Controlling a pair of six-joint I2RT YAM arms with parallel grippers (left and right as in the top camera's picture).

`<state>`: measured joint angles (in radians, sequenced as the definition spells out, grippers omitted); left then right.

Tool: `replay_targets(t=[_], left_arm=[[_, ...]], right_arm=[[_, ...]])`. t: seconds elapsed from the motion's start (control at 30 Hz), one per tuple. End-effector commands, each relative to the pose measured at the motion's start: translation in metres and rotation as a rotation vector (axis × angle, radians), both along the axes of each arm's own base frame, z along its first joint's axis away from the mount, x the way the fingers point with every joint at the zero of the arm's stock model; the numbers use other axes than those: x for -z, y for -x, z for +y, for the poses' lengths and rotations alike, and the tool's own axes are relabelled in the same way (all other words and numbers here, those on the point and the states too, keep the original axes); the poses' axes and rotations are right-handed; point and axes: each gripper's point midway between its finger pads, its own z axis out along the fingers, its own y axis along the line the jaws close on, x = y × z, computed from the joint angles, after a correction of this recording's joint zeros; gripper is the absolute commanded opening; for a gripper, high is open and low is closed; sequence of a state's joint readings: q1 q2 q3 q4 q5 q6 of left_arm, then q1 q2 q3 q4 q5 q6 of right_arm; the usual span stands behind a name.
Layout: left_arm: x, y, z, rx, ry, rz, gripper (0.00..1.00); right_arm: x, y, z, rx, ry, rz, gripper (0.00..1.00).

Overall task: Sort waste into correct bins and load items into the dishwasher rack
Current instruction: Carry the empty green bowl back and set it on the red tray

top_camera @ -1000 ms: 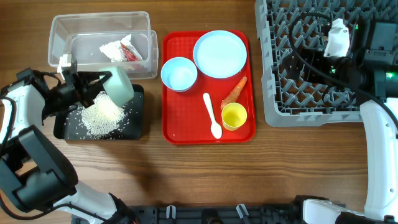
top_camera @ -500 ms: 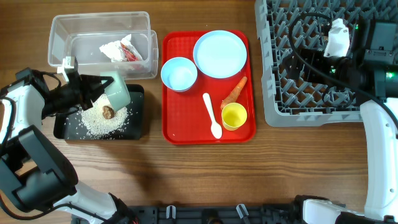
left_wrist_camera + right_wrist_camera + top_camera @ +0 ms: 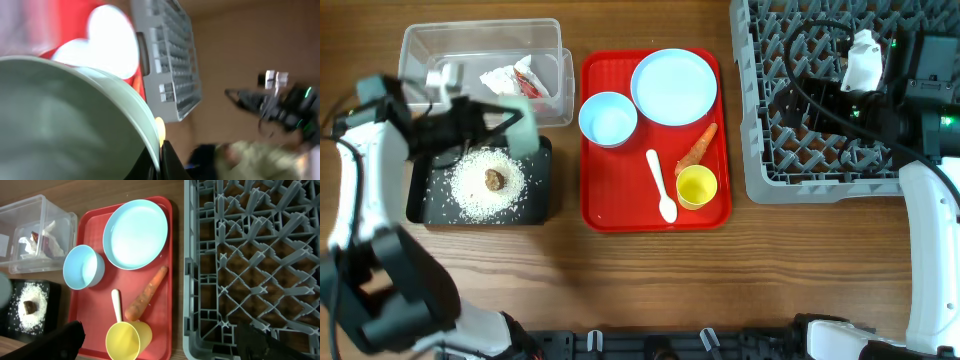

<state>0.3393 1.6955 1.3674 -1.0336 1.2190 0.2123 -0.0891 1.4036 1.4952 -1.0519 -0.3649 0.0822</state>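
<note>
My left gripper is shut on the rim of the mint-green bowl, held tilted over the far edge of the black tray. The left wrist view shows the fingers pinching the bowl. White rice and a brown scrap lie in the black tray. Crumpled paper with a red wrapper lies in the clear tub. My right gripper hangs open and empty over the grey rack; its fingers are spread wide.
The red serving tray holds the pale-blue plate, pale-blue bowl, white spoon, carrot and yellow cup, standing upright. The right wrist view shows the cup and carrot.
The left gripper tipped the mint-green bowl over the black tray, and the brown scrap dropped onto the rice. It then lifted the bowl up and to the right. The right arm has not moved.
</note>
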Motion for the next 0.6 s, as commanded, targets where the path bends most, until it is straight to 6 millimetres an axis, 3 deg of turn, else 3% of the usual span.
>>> replay_targets(t=[0.0, 0.1, 0.2, 0.4, 0.57], left_arm=[[-0.045, 0.014, -0.054, 0.142, -0.241, -0.258, 0.04], [-0.026, 0.027, -0.097, 0.239, -0.469, -0.272, 0.04], [0.010, 0.036, -0.129, 0.273, -0.713, -0.202, 0.04], [0.063, 0.042, -0.154, 0.254, -1.112, -0.153, 0.04], [0.099, 0.055, -0.175, 0.307, -1.194, -0.090, 0.04]], right_arm=[[-0.004, -0.004, -0.003, 0.002, 0.016, -0.015, 1.00], [-0.004, -0.004, -0.003, 0.002, 0.016, -0.015, 1.00], [-0.004, -0.004, -0.003, 0.006, 0.013, -0.014, 1.00], [-0.003, -0.003, -0.003, 0.007, 0.012, -0.011, 1.00], [-0.003, -0.003, -0.003, 0.007, 0.012, -0.009, 1.00]])
